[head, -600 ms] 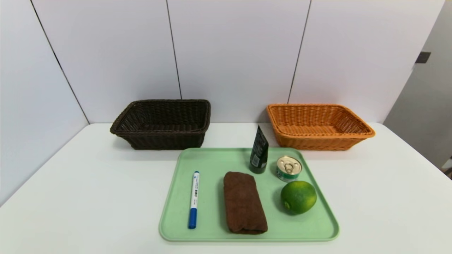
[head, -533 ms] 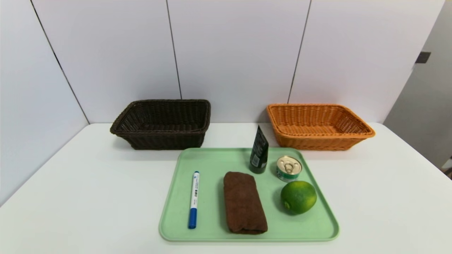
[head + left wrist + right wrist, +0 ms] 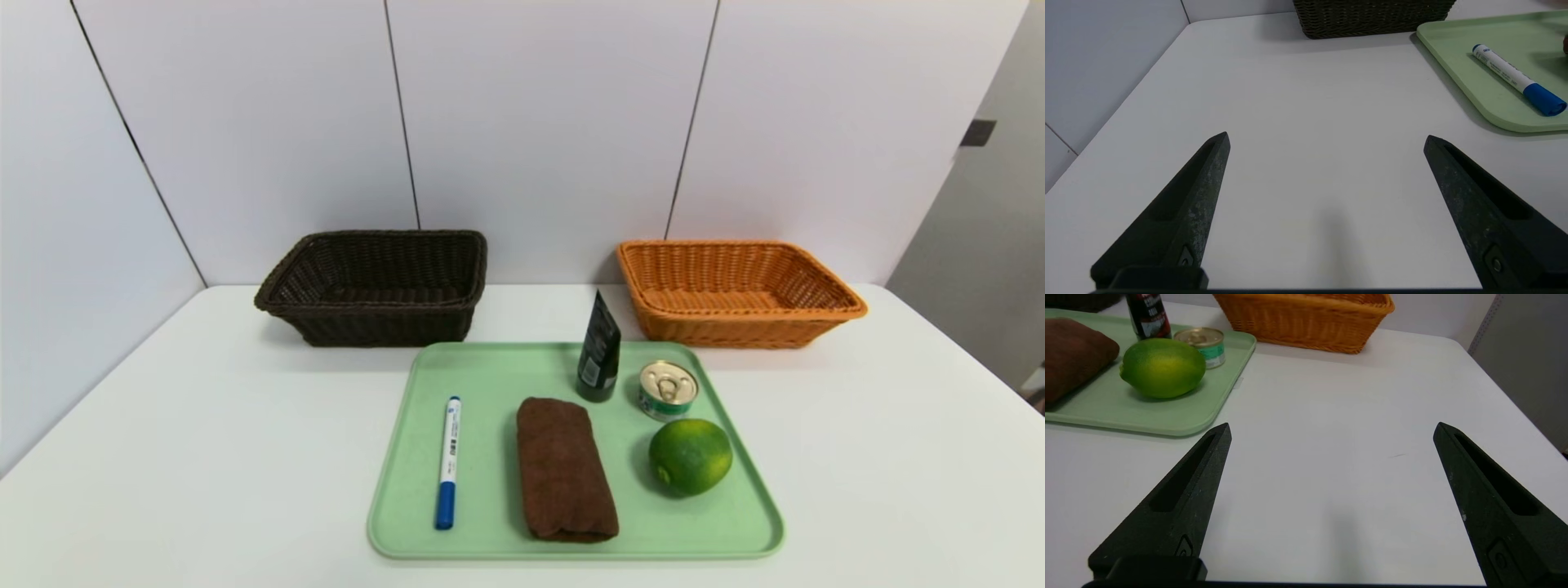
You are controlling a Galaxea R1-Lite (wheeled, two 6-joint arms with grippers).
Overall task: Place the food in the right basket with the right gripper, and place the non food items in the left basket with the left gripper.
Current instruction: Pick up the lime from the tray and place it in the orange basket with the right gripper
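Seeing white table (image 3: 204, 457) lying bare on both sides of green tray (image 3: 490, 367). Dark left basket (image 3: 371, 286) and orange right basket (image 3: 739, 290) sitting at far edge by wall, well apart. On tray: marker (image 3: 447, 461), rolled towel (image 3: 563, 469), upright tube (image 3: 600, 351), tin can (image 3: 668, 390) just beside lime (image 3: 690, 456). I'm holding left gripper (image 3: 1327, 136) over bare table near tray's left edge, jaws spread wide, gripping nothing. Right gripper (image 3: 1331, 426) hovering over bare table right of tray, likewise spread wide, holding nothing.
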